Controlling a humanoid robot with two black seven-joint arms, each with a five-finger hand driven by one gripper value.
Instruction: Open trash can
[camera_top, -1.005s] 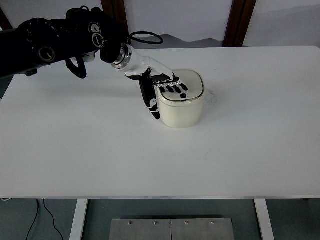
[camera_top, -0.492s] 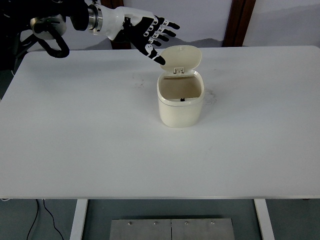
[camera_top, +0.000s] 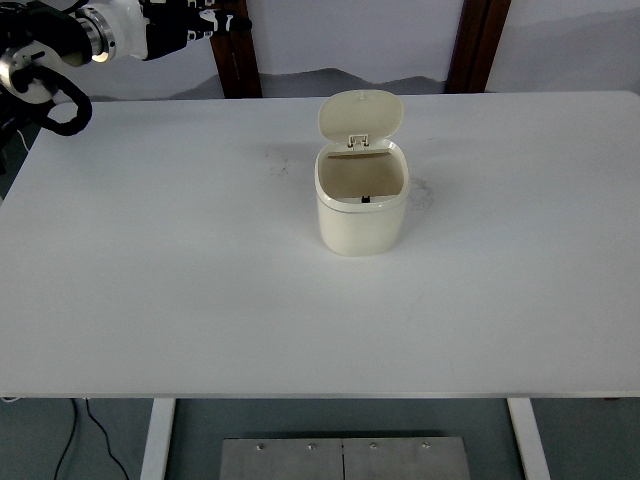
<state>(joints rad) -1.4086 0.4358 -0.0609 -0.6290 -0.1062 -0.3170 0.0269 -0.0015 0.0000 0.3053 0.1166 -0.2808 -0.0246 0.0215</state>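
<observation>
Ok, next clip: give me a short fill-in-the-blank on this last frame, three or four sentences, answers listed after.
1. The lid of the trash can stands ____.
2. The trash can sits on a ____ table.
3. The left arm shows at the picture's top ____ corner, apart from the can.
4. The lid is hinged at the can's ____ edge, away from the camera.

Missing words: open; white; left; far

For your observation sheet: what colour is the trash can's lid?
Cream, matching the trash can; its lid shows best in the top view.
</observation>
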